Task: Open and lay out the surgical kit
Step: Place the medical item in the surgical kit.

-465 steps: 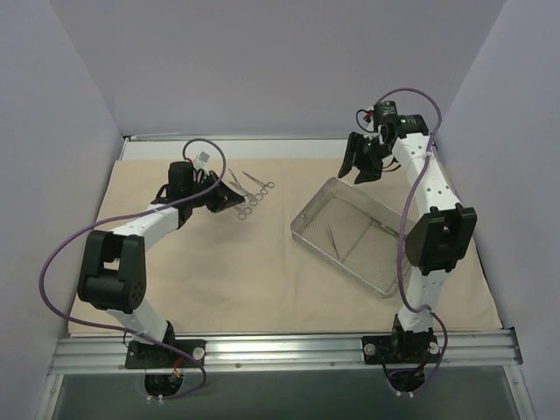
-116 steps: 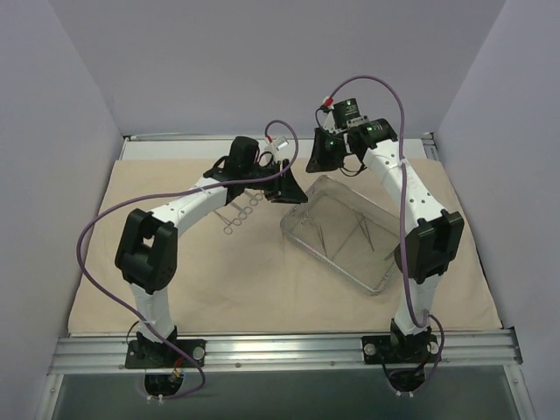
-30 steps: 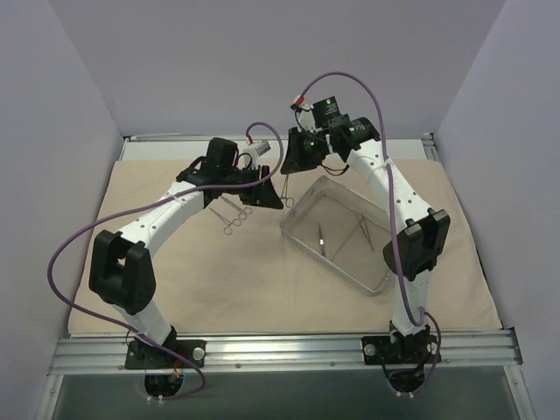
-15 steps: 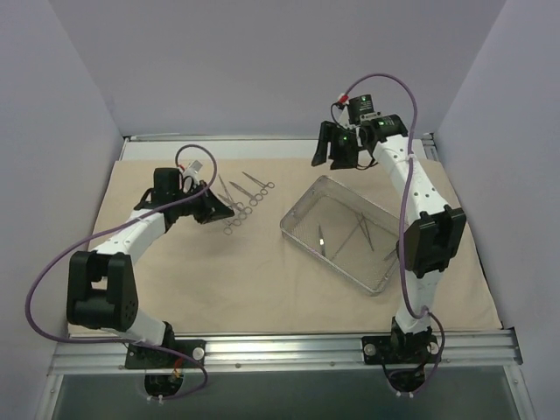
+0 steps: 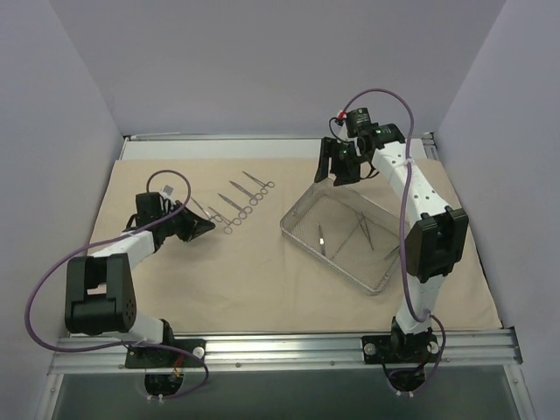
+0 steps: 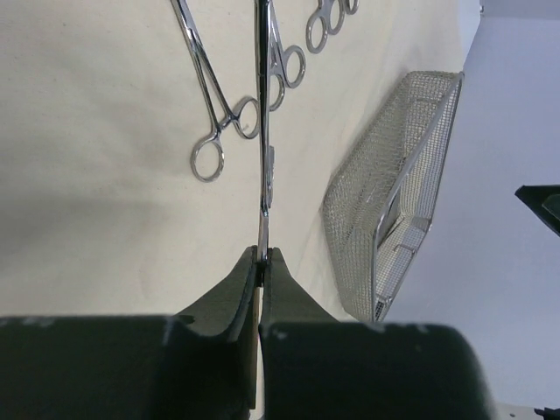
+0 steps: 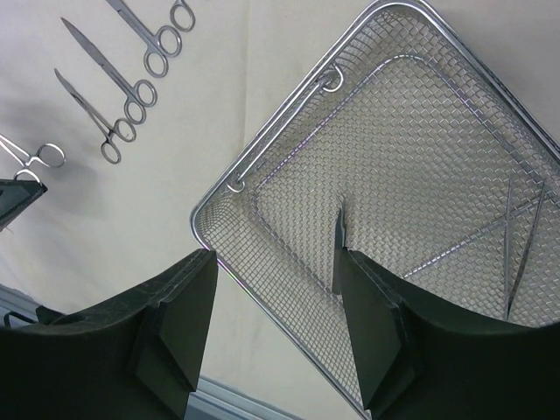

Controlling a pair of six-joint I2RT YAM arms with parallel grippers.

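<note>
The beige cloth wrap [image 5: 262, 289] lies spread flat over the table. On its right part stands the silver wire-mesh tray [image 5: 302, 206], with a short instrument [image 7: 339, 245] and thin forceps [image 7: 516, 254] inside. Four ring-handled instruments [image 5: 241, 197] lie in a row on the cloth left of the tray. My left gripper [image 5: 203, 226] hangs low at the left end of that row, shut on the ring handle of a thin steel instrument [image 6: 264, 131] that points away from its fingers [image 6: 236, 280]. My right gripper [image 7: 276, 280] hovers open over the tray's far left corner with nothing between its jaws.
A metal rail [image 5: 280, 350] with both arm bases runs along the near edge. Grey walls close in the back and both sides. Purple cables loop off both arms. In the left wrist view the tray [image 6: 394, 175] stands to the right of the held instrument.
A second ago both grippers met above the tray's far left corner. The left one shut on the instrument and carried it left and down; the right one opened and drew back right.
</note>
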